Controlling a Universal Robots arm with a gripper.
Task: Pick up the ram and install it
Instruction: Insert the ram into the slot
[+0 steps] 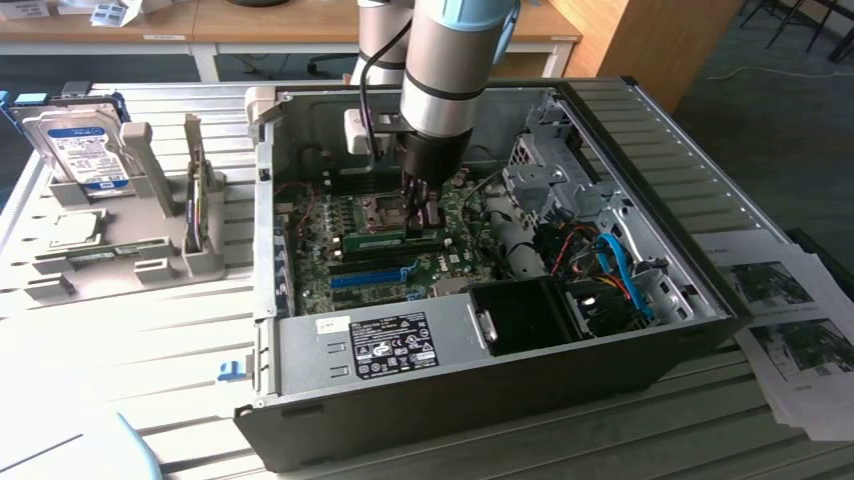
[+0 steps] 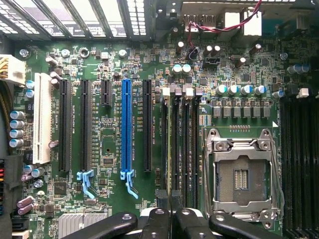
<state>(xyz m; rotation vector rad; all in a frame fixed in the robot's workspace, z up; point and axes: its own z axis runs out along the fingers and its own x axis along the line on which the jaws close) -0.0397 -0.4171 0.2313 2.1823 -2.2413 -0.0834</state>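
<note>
The ram [image 1: 378, 241] is a thin green stick standing on its long edge low over the motherboard, inside the open computer case [image 1: 694, 230]. My gripper [image 1: 424, 226] reaches straight down from the arm and is shut on the ram's end nearer the exterior view's right. In the wrist view the dark fingertips [image 2: 163, 200] pinch together, and the ram [image 2: 170, 149] runs away from them edge-on. It lies along the black memory slots [image 2: 185, 144] beside the CPU socket [image 2: 241, 174]. I cannot tell whether the ram is seated in a slot or just above it.
A long blue slot strip [image 2: 126, 127] lies parallel to the memory slots. A silver hard drive [image 1: 80, 150] stands in a grey holder [image 1: 134, 255] at the exterior view's left. A black fan shroud [image 1: 534, 315], cables and a drive cage [image 1: 554, 160] crowd the case's right side. Printed papers [image 1: 787, 310] lie outside.
</note>
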